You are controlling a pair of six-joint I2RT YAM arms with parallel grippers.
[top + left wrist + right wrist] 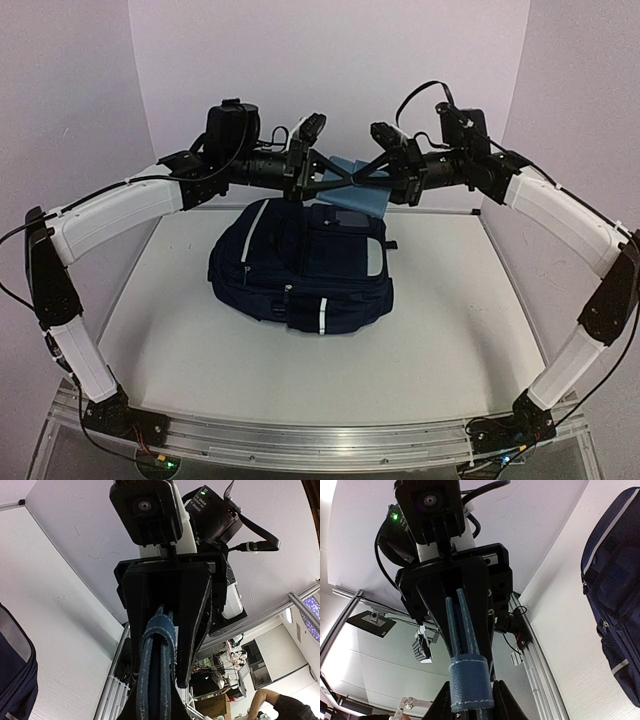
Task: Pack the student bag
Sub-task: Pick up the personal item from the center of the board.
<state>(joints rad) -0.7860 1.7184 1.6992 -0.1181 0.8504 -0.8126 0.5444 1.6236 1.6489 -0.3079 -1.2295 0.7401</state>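
The student bag [300, 265], dark navy with white stripes, lies flat on the white table, zipped pockets up. It also shows at the edges of the wrist views [15, 670] [615, 580]. Above its far end a light-blue wallet with white stitching [362, 190] hangs in the air between both arms. My left gripper [343, 178] [155, 711] is shut on one edge of the wallet [157, 655]. From the opposite side my right gripper [374, 176] [472, 707] is closing on the wallet's snap-strap end [470, 682]. The two grippers face each other.
The table [190, 340] is walled at the back and both sides by pale panels. An aluminium rail [320, 440] runs along the near edge between the arm bases.
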